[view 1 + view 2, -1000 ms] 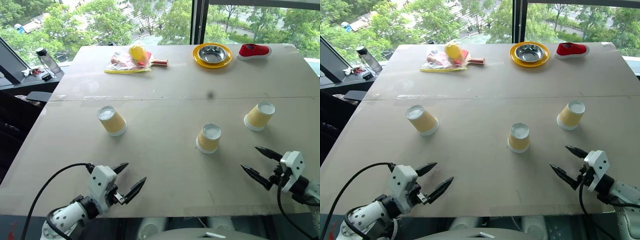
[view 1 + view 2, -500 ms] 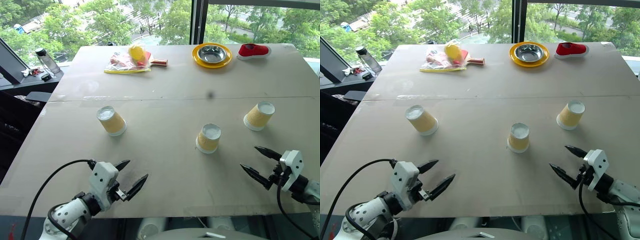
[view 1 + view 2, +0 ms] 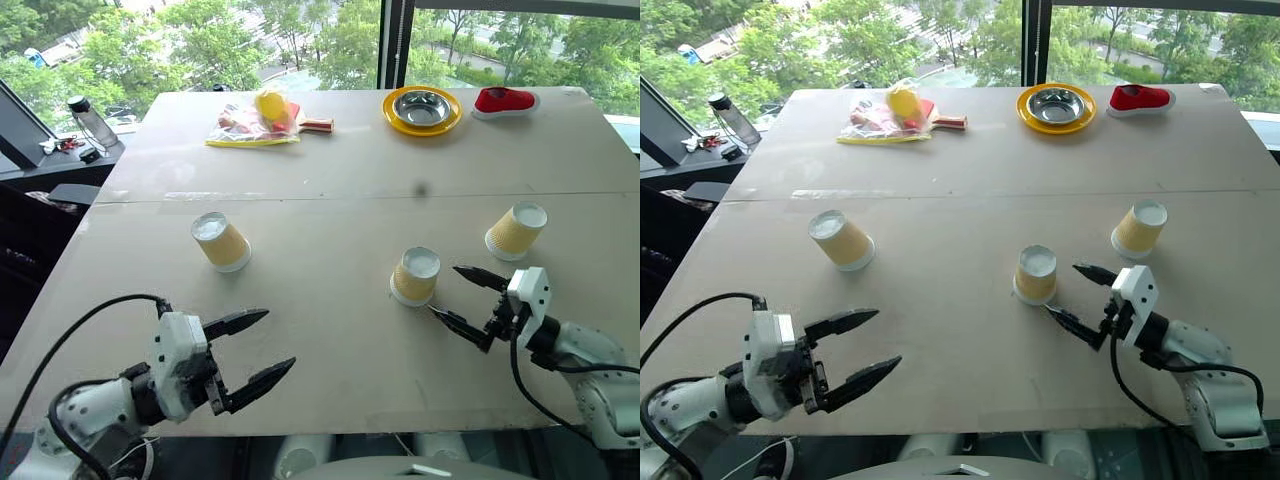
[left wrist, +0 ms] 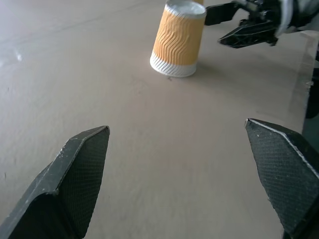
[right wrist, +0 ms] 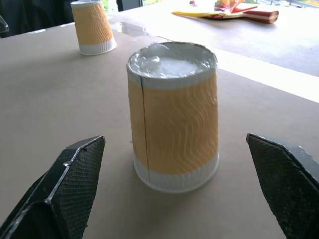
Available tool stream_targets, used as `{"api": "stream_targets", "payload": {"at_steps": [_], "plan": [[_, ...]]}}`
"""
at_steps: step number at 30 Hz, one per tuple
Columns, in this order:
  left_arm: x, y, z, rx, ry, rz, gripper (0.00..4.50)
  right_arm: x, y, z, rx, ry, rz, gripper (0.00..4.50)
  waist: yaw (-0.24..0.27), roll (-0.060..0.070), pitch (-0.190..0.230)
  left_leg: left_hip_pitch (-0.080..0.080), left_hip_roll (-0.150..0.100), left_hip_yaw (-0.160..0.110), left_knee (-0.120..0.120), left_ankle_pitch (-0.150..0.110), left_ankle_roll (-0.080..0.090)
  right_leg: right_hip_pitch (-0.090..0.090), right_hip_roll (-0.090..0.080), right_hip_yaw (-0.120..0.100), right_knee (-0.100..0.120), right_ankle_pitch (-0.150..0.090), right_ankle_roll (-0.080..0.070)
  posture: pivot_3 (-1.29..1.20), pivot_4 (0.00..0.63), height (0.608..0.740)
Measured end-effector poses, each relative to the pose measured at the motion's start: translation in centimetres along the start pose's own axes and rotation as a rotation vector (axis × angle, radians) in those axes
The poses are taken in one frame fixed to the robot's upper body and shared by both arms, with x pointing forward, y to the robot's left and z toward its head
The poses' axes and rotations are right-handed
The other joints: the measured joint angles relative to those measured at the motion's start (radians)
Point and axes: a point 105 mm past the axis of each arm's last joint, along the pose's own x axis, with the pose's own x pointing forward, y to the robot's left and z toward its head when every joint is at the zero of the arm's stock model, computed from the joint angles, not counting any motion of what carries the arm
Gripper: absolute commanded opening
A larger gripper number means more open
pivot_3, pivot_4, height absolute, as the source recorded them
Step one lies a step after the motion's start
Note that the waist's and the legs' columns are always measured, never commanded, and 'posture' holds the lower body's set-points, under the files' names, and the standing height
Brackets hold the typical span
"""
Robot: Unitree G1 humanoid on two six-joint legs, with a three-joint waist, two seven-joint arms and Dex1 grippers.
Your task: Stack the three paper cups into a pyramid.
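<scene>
Cups first: my released right end effector should straddle that middle ribbed yellow-orange paper cup low and squeeze gently, left end effector spread wide too.

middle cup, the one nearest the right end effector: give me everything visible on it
The middle cup is a small tapered paper cup standing upside down on the table, wide white rim down, white base up. Its sides are yellow-orange with a wavy ribbed texture and a vertical seam. It stands upright, apart from the other two cups. The right end effector faces it with jaws open to either side, not touching it. Nothing else touches it.
</scene>
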Motion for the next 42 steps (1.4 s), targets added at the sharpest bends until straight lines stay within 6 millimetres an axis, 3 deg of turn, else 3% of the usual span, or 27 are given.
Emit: {"api": "stream_targets", "payload": {"at_steps": [5,11,15,18,22,25,32,35,36,40,42], "plan": [[0.4,0.2,2.0,0.041,-0.041,-0.067,4.48,2.0,0.0,0.3,0.012,-0.031,0.033,4.5,-0.002,-0.001,0.0,0.0,-0.001,0.0,0.0,0.0,0.0,0.0,0.001,0.0,-0.001,0.0,0.0,0.0,0.15,0.74],[0.7,0.1,2.6,0.052,-0.061,-0.082,4.48,2.7,-0.6,0.5,0.021,-0.051,0.026,4.5,-0.014,-0.001,0.001,0.0,-0.001,0.0,0.0,0.0,0.0,-0.001,0.001,0.001,0.001,0.0,0.0,0.0,0.15,0.74],[0.8,0.2,2.8,0.06,-0.07,-0.081,4.5,2.8,-0.6,0.4,0.022,-0.065,0.036,3.31,-0.023,-0.001,0.001,0.0,-0.001,0.001,0.0,0.0,0.0,-0.001,0.001,0.001,0.001,0.0,0.0,0.0,0.15,0.74],[0.8,0.4,2.9,0.063,-0.094,-0.06,4.5,3.0,-0.4,0.6,0.023,-0.075,0.055,2.06,-0.025,-0.001,0.001,0.001,0.0,0.001,0.0,0.0,0.0,-0.001,0.001,0.002,0.001,0.0,0.0,0.0,0.15,0.74],[0.8,0.8,2.6,0.059,-0.102,-0.005,4.5,4.9,-0.8,1.6,0.005,-0.11,0.076,2.06,-0.034,0.0,0.001,0.003,0.001,0.004,0.0,0.0,0.0,-0.001,0.003,0.005,0.003,0.0,0.0,0.0,0.15,0.74],[0.8,1.5,2.4,0.053,-0.115,0.062,4.5,8.2,-0.8,2.8,-0.022,-0.142,0.1,2.06,-0.039,0.0,0.001,0.003,0.002,0.004,0.0,0.0,0.0,-0.001,0.004,0.005,0.003,0.001,0.0,0.0,0.15,0.74],[0.7,3.6,2.3,0.051,-0.11,0.233,4.5,15.8,-1.5,3.4,-0.03,-0.108,0.047,2.06,-0.049,-0.001,0.001,0.001,0.002,0.006,0.0,0.003,-0.005,-0.008,0.005,0.008,0.005,0.001,0.0,0.0,0.15,0.74],[0.6,4.0,2.2,0.04,-0.105,0.277,4.5,17.2,-2.2,4.3,-0.058,-0.119,0.019,2.06,-0.05,-0.001,0.001,0.0,0.002,0.006,0.0,0.003,-0.005,-0.009,0.006,0.008,0.005,0.001,0.0,0.0,0.15,0.74],[0.6,4.2,2.1,0.034,-0.104,0.291,4.5,17.4,-2.4,4.2,-0.058,-0.117,0.014,2.72,-0.05,-0.001,0.001,-0.002,0.003,0.006,0.0,0.003,-0.005,-0.01,0.006,0.008,0.005,0.001,0.0,0.0,0.15,0.74],[0.7,4.5,2.0,0.031,-0.095,0.315,4.5,17.4,-2.6,3.5,-0.04,-0.097,0.008,4.45,-0.052,-0.001,0.001,-0.008,0.003,0.008,0.0,0.003,-0.005,-0.017,0.006,0.01,0.008,0.001,0.0,0.0,0.15,0.74],[0.9,4.5,2.0,0.027,-0.096,0.312,4.5,16.7,-2.9,3.6,-0.05,-0.105,-0.004,4.45,-0.052,-0.001,0.0,-0.008,0.003,0.008,0.0,0.003,-0.005,-0.017,0.006,0.01,0.008,0.001,0.0,0.0,0.15,0.74]]}}
